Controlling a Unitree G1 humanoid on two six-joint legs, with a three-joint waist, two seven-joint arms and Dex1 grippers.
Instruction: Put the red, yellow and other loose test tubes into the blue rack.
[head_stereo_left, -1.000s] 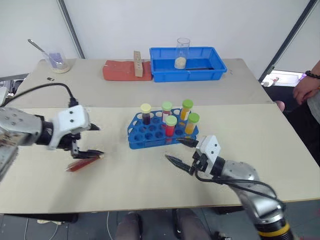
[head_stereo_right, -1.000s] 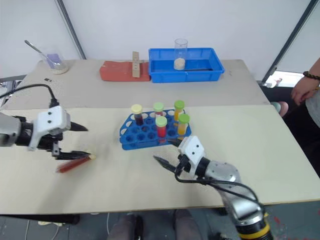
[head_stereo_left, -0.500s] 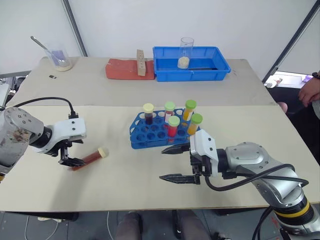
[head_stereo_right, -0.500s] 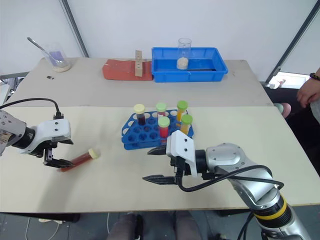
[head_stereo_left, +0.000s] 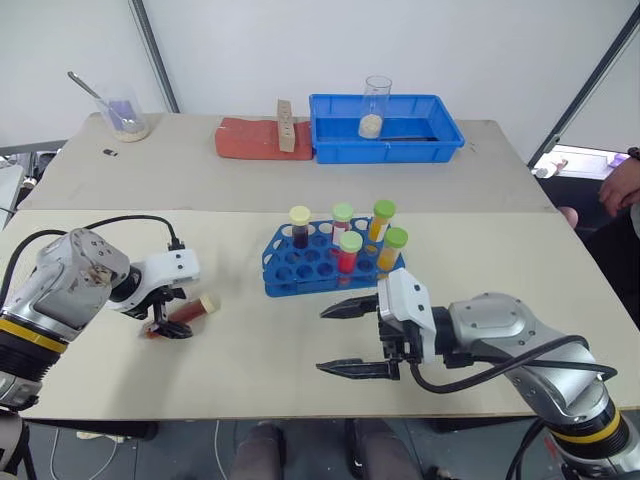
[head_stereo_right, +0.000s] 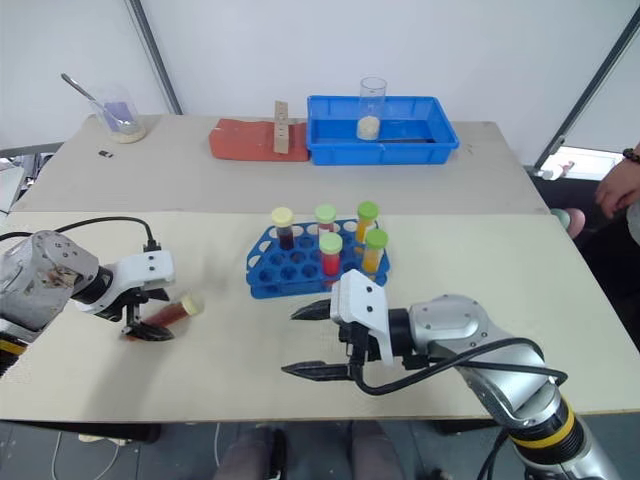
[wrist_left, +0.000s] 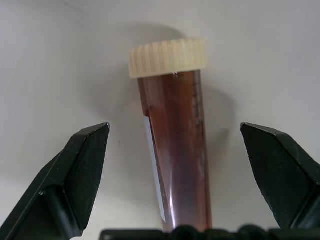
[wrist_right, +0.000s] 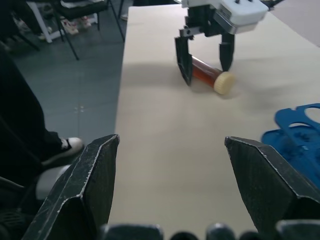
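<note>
Compared with a second ago: left tool now lower and closer in, straddling the dark red-brown tube instead of hovering by its cap end; tube itself lying much as before on the counter, cream cap toward the rack. Right tool drawn back from the rack's front edge, fingers turned to point toward the left arm, spread just as wide as before.

Left tool: fingers wide apart, one on each side of the tube, clear gaps showing between each fingertip and the tube in the left wrist view; nothing gripped. Tube flat on the counter, its body running between the fingers, cap end sticking out beyond them.

Right tool: open wide, empty, hanging over bare counter just in front of the blue rack, well apart from the lying tube.

Blue rack near the counter's middle, five capped tubes standing upright in it: one cream-capped with dark liquid, four green-capped with red or yellow-orange liquid.
</note>
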